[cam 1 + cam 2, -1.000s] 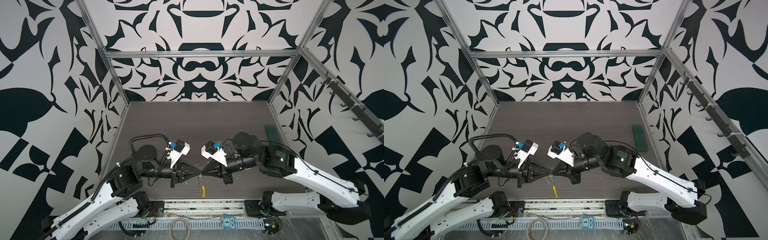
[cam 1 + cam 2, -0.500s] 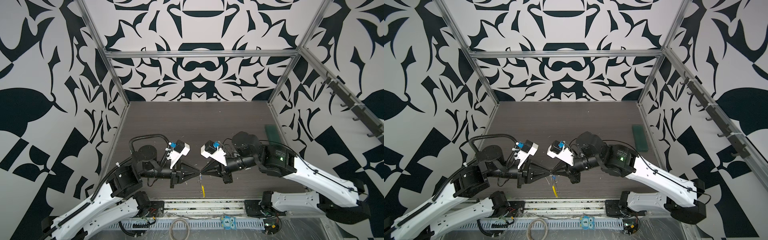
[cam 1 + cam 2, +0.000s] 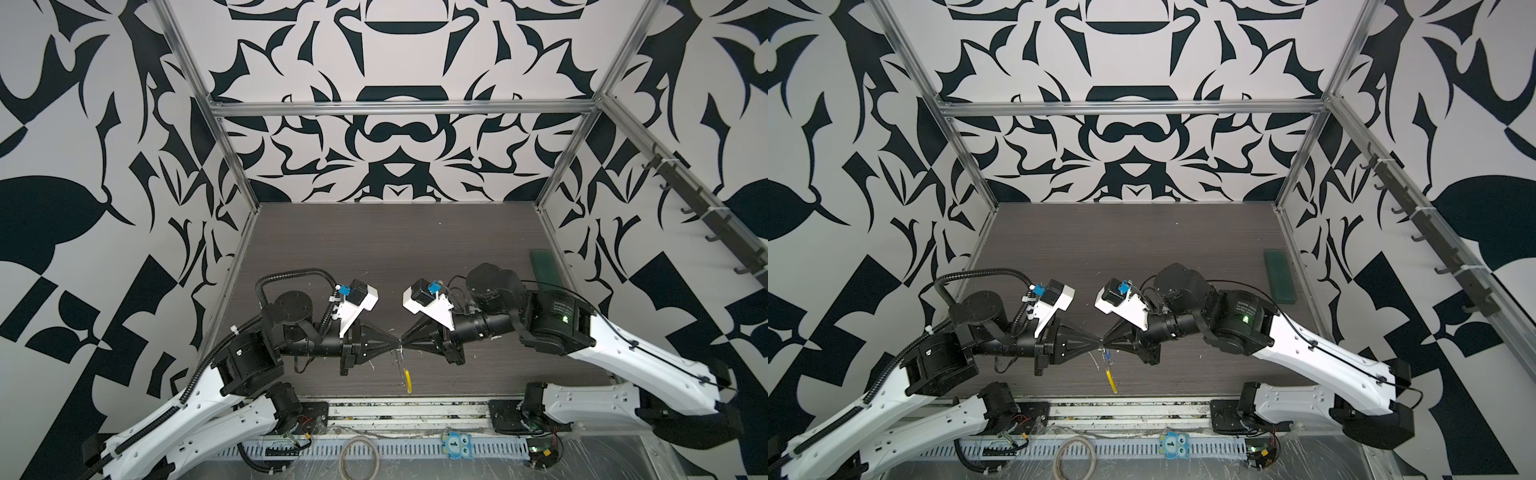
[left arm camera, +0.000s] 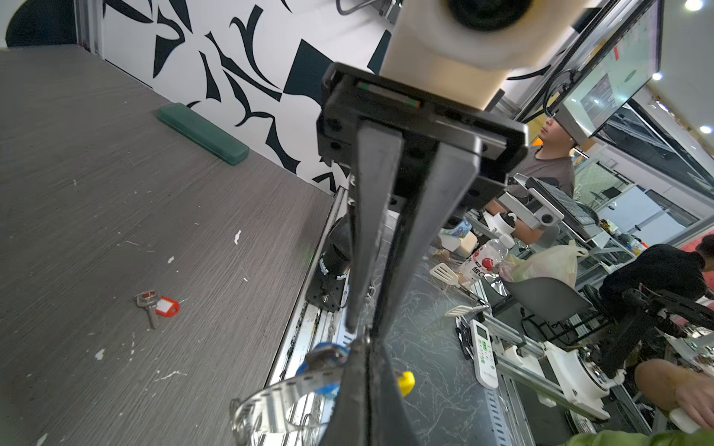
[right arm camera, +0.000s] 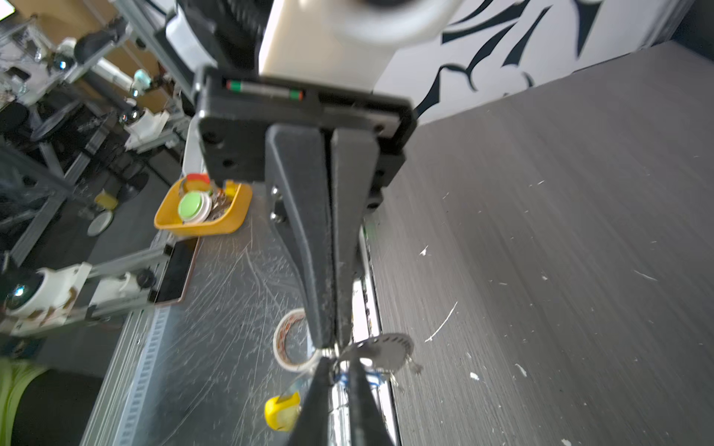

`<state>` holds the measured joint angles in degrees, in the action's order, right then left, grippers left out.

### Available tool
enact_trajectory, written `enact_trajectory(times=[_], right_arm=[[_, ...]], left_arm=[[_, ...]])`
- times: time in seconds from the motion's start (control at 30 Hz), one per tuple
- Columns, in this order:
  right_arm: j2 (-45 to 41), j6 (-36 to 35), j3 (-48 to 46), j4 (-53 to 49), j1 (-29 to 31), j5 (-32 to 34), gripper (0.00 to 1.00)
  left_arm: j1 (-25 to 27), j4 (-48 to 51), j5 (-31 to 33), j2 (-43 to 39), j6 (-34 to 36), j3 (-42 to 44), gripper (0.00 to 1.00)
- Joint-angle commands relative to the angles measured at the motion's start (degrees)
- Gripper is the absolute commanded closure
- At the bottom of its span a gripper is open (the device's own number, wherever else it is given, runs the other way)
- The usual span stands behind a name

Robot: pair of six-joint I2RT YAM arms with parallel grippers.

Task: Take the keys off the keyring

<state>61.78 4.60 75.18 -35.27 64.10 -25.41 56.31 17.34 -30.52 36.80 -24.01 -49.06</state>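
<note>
Keyring (image 4: pixel 278 397) w/ blue key (image 4: pixel 322 357) clamped in L tool (image 5: pixel 327 340); R tool (image 4: pixel 365 324) narrowly parted; red key (image 4: pixel 164 307) on table (image 4: pixel 116 173).

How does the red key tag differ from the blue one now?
The red key tag lies flat on the table, free of the keyring; the blue key tag hangs at the keyring, in the air. The red one shows fully; the blue one is partly hidden. Both are small tags.
</note>
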Motion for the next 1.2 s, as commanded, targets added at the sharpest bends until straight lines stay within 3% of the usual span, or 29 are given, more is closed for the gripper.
enact_trajectory(times=[0.0,0.1,0.4,0.73,1.0,1.17], right_arm=[[-5.4,0.4,-2.9,9.3,-0.1,4.5,0.67],[-8.3,0.5,-6.6,12.5,-0.1,6.5,0.57],[-9.8,0.8,-16.5,22.6,0.9,3.9,0.44],[-10.0,0.6,-21.3,31.6,3.6,4.4,0.44],[-9.4,-0.7,-23.0,34.7,6.9,15.1,0.46],[-8.7,-0.9,-23.7,36.9,7.5,16.8,0.46]], left_arm=[[0.1,-4.8,1.7,-3.1,-0.1,2.0,1.00],[0.1,-7.1,2.9,-5.2,-0.5,3.7,1.00],[0.1,-13.5,2.7,-7.1,-2.0,7.1,1.00],[0.1,-17.0,6.2,-8.2,-4.1,9.5,1.00],[0.0,-23.4,10.2,-10.7,-6.6,13.1,1.00],[0.1,-25.7,11.3,-10.7,-7.6,14.1,1.00]])
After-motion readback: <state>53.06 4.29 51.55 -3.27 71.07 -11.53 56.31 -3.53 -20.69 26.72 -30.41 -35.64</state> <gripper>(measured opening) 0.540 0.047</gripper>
